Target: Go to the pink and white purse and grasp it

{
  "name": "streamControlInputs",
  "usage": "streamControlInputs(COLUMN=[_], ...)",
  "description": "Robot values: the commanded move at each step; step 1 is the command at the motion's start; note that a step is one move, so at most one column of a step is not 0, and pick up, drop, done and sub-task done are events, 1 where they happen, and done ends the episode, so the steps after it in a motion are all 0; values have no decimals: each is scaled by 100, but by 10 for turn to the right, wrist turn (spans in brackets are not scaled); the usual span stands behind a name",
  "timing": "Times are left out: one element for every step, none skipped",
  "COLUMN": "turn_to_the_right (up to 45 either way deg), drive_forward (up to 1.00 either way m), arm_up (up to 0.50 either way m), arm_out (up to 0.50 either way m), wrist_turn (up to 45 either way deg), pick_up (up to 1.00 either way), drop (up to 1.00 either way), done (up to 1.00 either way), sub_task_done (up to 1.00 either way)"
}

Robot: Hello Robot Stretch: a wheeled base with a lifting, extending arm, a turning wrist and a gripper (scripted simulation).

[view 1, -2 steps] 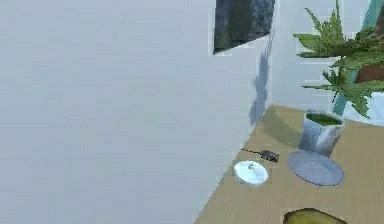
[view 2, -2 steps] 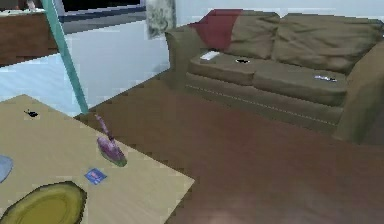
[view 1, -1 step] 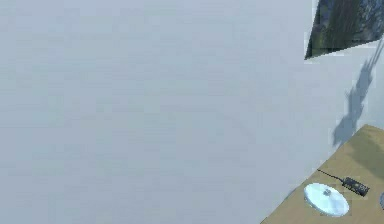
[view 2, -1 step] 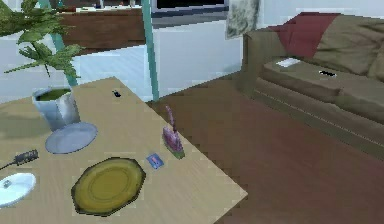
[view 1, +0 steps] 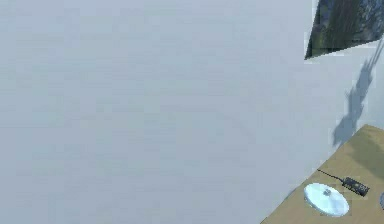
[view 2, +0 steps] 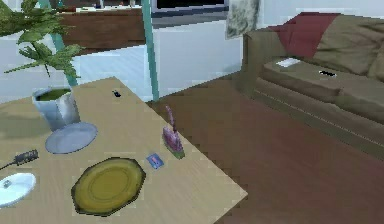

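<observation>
Purse point(view 2: 174, 133), pink and white, stands upright near the right edge of the pale wooden table point(view 2: 130, 120). Across the tabletop from the arm side view's left: a white dish point(view 2: 16, 185), a leafy potted plant point(view 2: 55, 100), an octagonal olive plate point(view 2: 107, 185), a small blue item point(view 2: 155, 160) (just beside the purse), then a brown cushioned sofa point(view 2: 320, 75) well apart.
</observation>
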Motion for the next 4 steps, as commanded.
streamControlInputs(turn_to_the_right=[0,0,0,0], drive_forward=[0,0,0,0], arm_up=[36,0,0,0], arm_out=[0,36,0,0], wrist_turn=[0,0,450,450], pick_up=[0,0,0,0], drop=[0,0,0,0], done=[0,0,0,0], sub_task_done=[0,0,0,0])
